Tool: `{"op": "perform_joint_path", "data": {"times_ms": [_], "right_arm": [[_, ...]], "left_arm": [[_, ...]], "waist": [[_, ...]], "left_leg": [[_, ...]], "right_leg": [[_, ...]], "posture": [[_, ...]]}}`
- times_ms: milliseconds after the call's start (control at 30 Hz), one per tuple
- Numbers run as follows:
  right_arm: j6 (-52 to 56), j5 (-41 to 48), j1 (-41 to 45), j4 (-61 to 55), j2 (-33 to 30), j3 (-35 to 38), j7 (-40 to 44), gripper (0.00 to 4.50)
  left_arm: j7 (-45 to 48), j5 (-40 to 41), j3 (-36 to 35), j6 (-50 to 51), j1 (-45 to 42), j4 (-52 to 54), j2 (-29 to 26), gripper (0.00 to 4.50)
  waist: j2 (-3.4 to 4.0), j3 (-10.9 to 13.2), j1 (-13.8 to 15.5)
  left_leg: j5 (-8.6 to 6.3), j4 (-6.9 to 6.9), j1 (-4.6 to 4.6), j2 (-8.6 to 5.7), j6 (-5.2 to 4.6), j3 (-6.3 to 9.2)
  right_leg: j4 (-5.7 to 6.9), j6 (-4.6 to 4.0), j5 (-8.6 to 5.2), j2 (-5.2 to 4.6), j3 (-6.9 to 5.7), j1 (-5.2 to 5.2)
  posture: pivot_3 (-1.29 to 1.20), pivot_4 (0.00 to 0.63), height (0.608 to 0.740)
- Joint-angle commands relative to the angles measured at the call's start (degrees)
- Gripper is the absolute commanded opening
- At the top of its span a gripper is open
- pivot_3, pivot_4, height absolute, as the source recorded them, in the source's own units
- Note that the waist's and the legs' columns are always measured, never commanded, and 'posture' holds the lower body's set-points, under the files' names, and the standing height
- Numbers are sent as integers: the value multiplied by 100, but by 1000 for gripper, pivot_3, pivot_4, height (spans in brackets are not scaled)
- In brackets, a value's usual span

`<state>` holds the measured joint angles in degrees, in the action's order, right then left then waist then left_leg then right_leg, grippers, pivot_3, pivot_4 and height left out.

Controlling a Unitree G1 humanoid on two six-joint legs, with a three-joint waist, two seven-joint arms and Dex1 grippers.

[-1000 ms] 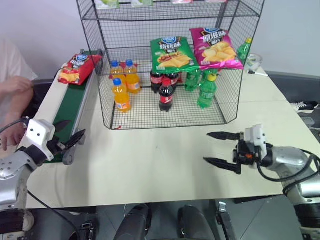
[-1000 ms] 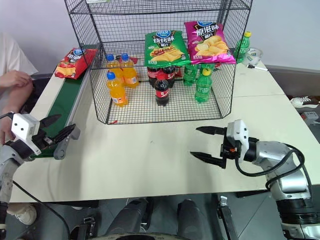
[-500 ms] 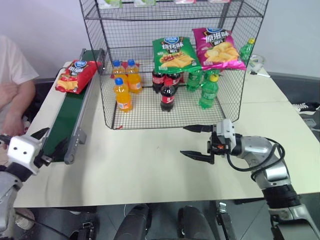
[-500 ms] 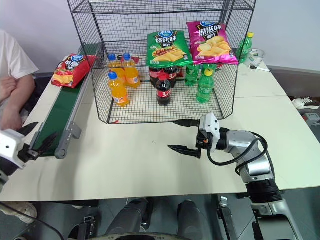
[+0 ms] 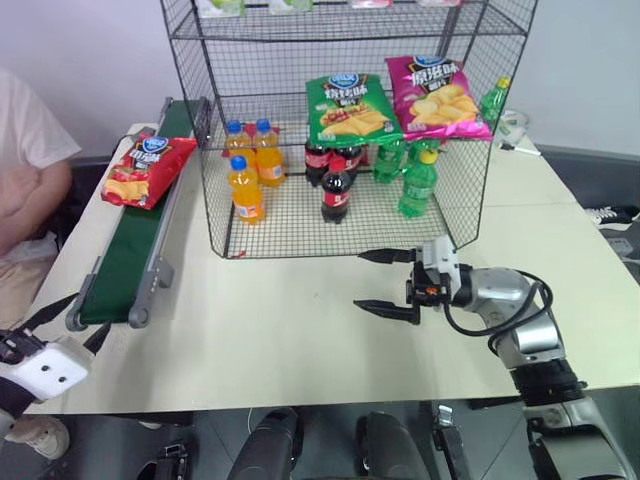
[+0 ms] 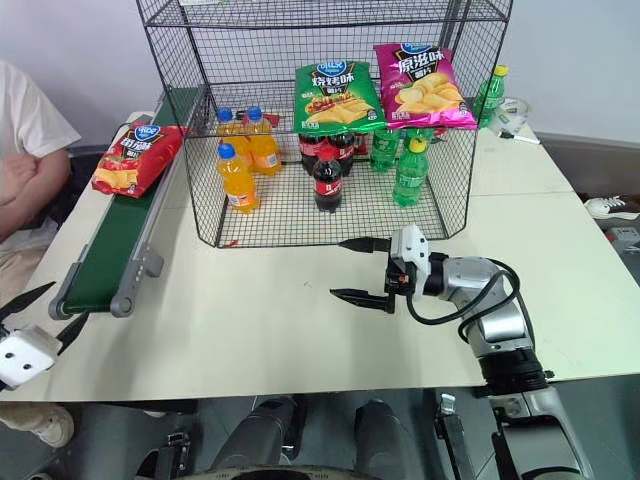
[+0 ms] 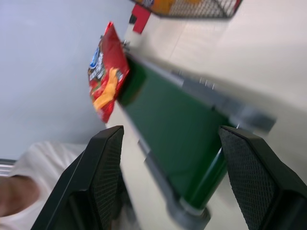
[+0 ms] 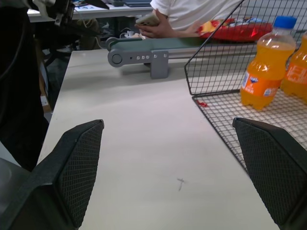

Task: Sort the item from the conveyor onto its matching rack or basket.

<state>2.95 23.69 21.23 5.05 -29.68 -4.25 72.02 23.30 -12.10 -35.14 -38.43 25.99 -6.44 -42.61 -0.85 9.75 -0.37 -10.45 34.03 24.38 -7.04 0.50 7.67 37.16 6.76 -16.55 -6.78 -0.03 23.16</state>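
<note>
Chip bag [image 5: 147, 170], red and crinkly, lies on the dark green conveyor [image 5: 130, 250] about a third of the way down from its far end, overhanging the belt's outer rail, with nothing gripping it. Just beside the conveyor stands the black wire rack [image 5: 340, 130]; I see a green chip bag [image 5: 347, 107] and a magenta chip bag [image 5: 440, 95] leaning inside it above orange, cola and green bottles on the bottom tier.

My left gripper [image 5: 62, 325] sits off the table's near left corner, short of the conveyor's near end. Its two black fingers are spread apart and empty; in the left wrist view they frame the belt, with the bag far ahead.

My right gripper [image 5: 385, 282] is over the bare tabletop just in front of the rack, forearm bent inward so the fingers point toward the conveyor side. Its fingers stand wide apart and hold nothing.

A person [image 6: 25, 150] sits beyond the conveyor.
</note>
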Motion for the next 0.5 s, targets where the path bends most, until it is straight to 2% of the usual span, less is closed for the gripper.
{"op": "perform_joint_path", "data": {"times_ms": [33, 67, 133, 267, 500], "right_arm": [[-103, 29, 90, -18, 9, 80, 13, 4500], [-97, 33, 95, -20, 2, 89, 13, 4500], [-80, 34, 103, -44, 6, 97, -12, 4500], [-37, 38, 103, -109, 23, 90, -67, 4500], [21, 60, 67, -158, -39, 106, -113, 4500]], "left_arm": [[-522, -329, -177, -293, -117, -294, -176, 3287], [-518, -255, -117, -343, -142, -369, -210, 3810], [-709, -400, -85, -534, -186, -488, -289, 4476], [-1201, -940, -1, -765, -250, -757, -441, 4476], [-1736, -1314, 150, -1187, -181, -1314, -649, 4476]], "waist": [[0, 0, -8], [0, 0, -14], [1, 0, -21], [1, 1, -31], [1, 1, -28]], "left_leg": [[0, 0, 0, 0, 0, 0], [0, 0, 0, 0, 0, 0], [0, -1, 0, 0, 0, 0], [0, -2, 0, 0, 0, 0], [0, -3, 0, 0, 0, 0]], "right_leg": [[0, 0, 0, 1, 0, 1], [0, 1, 0, 1, 0, 1], [1, 2, 1, 2, -1, 4], [2, 4, 2, 2, -2, 5], [3, 21, 11, 3, -6, 6]], "posture": [[0, 150, 740], [0, 150, 740], [0, 150, 740], [0, 150, 740], [0, 150, 740]]}}
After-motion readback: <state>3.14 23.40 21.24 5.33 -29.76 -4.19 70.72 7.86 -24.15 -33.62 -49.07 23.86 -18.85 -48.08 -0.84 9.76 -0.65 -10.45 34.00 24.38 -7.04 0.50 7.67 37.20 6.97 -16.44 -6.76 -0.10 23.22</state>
